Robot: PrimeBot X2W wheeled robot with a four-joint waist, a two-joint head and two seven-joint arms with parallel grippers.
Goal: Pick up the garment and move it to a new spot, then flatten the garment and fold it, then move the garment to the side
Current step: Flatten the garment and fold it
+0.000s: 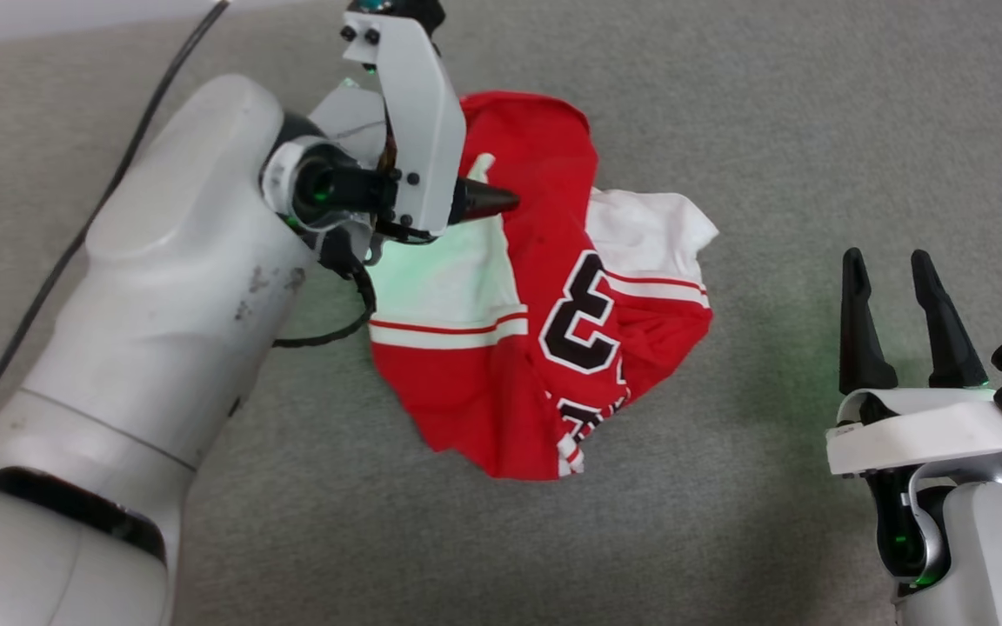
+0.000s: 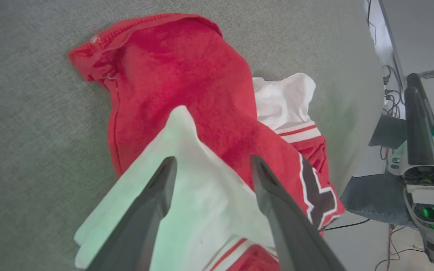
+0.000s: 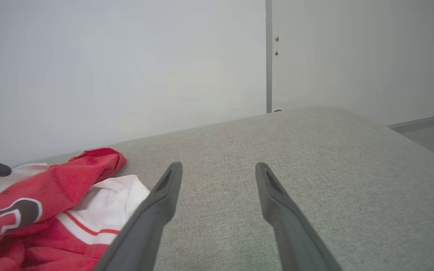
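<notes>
On the grey table (image 1: pixel 814 130), the garment (image 1: pixel 544 348) lies crumpled in a heap, its red cloth bunched over white panels with a black numeral showing. The left tool (image 2: pixel 213 160) is directly over the white panel, fingers spread wide and gripping nothing; whether the tips touch the cloth cannot be told. The right tool (image 1: pixel 888 261) stands well apart to the garment's right, likewise wide open and empty, over bare table.

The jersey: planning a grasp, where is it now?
In the head view the jersey lies crumpled on the grey surface, beneath the left gripper, left of the right gripper.
</notes>
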